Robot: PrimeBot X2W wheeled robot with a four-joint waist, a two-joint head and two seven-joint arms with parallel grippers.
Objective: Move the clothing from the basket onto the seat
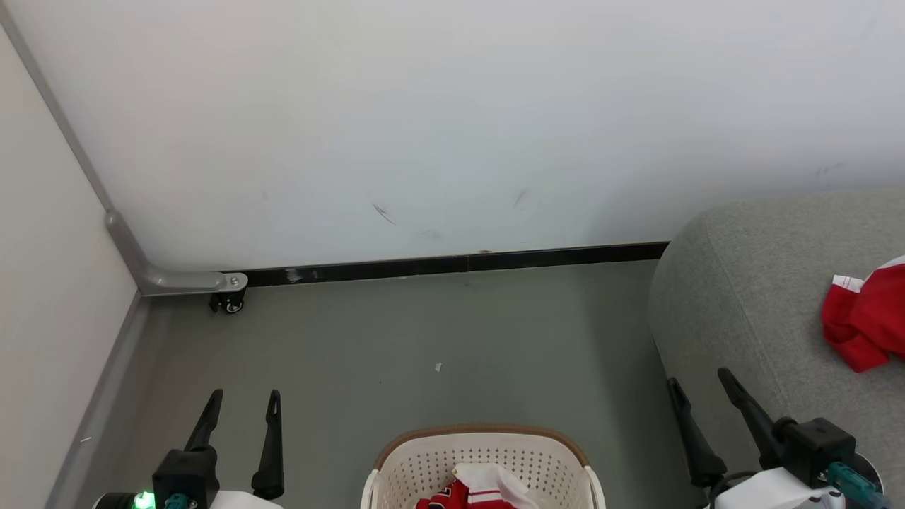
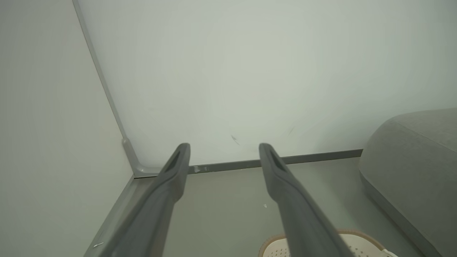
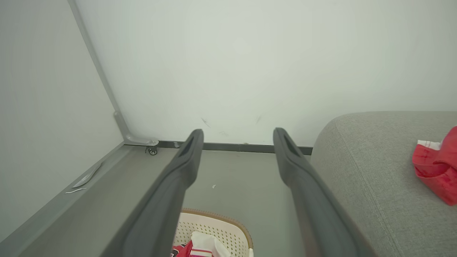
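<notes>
Left pincer (image 1: 244,394), right pincer (image 1: 698,377) wide open, empty. Clothing (image 1: 472,493) in basket (image 1: 481,430) between them, 6 o'clock. Seat (image 1: 742,297) 3 o'clock, right pincer nearer.

The left hand (image 2: 225,147) gapes empty near the basket (image 2: 361,236)

My L gripper (image 1: 244,393) and R gripper (image 1: 697,377) hang low at either side, fingers spread wide, pointing fwd.
</notes>
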